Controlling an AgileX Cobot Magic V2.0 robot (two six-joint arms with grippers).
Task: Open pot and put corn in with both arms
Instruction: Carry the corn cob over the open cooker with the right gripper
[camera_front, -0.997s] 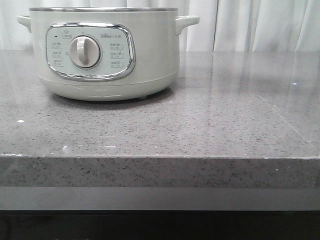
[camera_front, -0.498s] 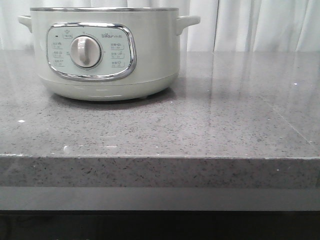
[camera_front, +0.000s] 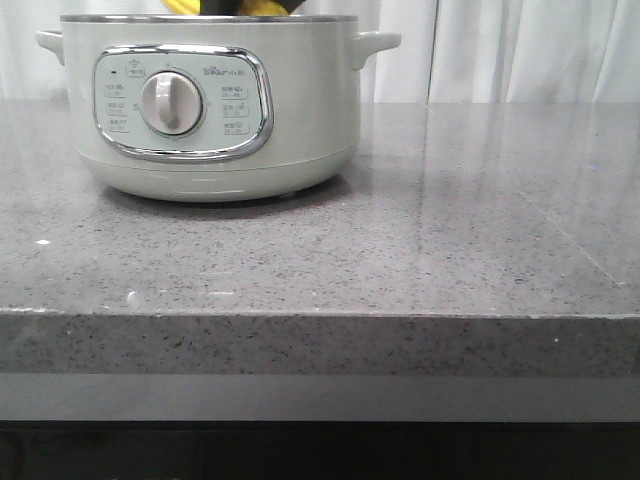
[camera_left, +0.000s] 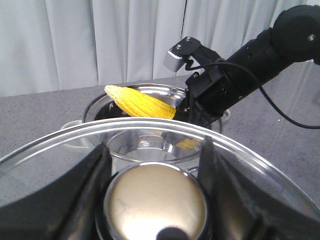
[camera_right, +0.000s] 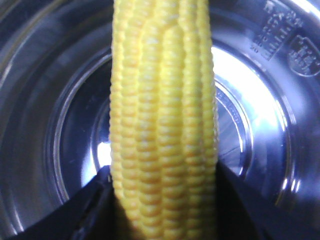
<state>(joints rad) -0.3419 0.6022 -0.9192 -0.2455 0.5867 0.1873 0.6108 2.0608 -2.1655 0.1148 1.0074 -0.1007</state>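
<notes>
- The pot (camera_front: 210, 110) sits at the counter's (camera_front: 400, 260) far left, close to the back edge, with its dial panel (camera_front: 182, 103) facing me and one side handle (camera_front: 375, 42) pointing toward the middle of the counter.
- I see it uncovered: the steel rim (camera_left: 150, 89) is bare and the shiny inner bowl (camera_right: 260, 115) shows from above.
- The corn (camera_left: 139, 102) hangs in the air over the pot's mouth, lying roughly level, not touching the rim as far as I can tell.
- My right gripper (camera_left: 187, 111) is pinching the corn around its middle; in its wrist view dark fingers (camera_right: 100, 205) press both sides of the cob.
- In the front view only a yellow sliver of corn and a dark bit of arm show above the rim.
- My left gripper (camera_left: 156, 200) is clamped on the metal knob (camera_left: 156, 202) of the glass lid (camera_left: 260, 165), fingers (camera_left: 85, 185) against either side, held off the pot.
- White curtains (camera_front: 520, 50) hang behind the counter.
</notes>
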